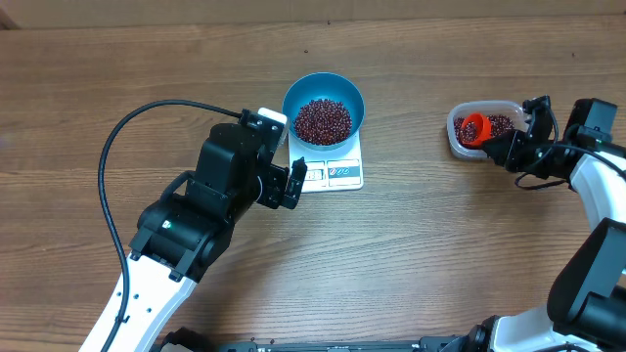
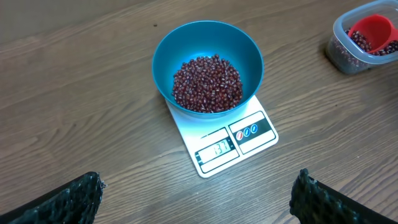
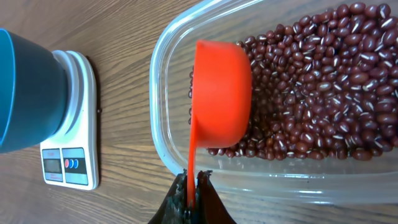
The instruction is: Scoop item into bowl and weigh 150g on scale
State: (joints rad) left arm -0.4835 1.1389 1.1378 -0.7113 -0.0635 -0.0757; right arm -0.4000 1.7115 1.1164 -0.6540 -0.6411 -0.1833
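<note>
Scale [image 2: 249, 138] display [image 2: 216, 149] digits unclear, bowl [image 2: 247, 53] w/ beans [image 2: 207, 84]

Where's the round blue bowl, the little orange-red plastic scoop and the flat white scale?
Round blue bowl [image 2: 208, 38], left wrist view, on its inner wall.
Orange-red plastic scoop [image 3: 224, 93], right wrist view, on its cup's outside.
Flat white scale [image 2: 191, 132], left wrist view, on its bare top.

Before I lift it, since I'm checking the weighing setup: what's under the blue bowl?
The white scale sits under the bowl, with its display end sticking out. The bowl covers the rest of the platform, so anything else beneath it is hidden.
</note>
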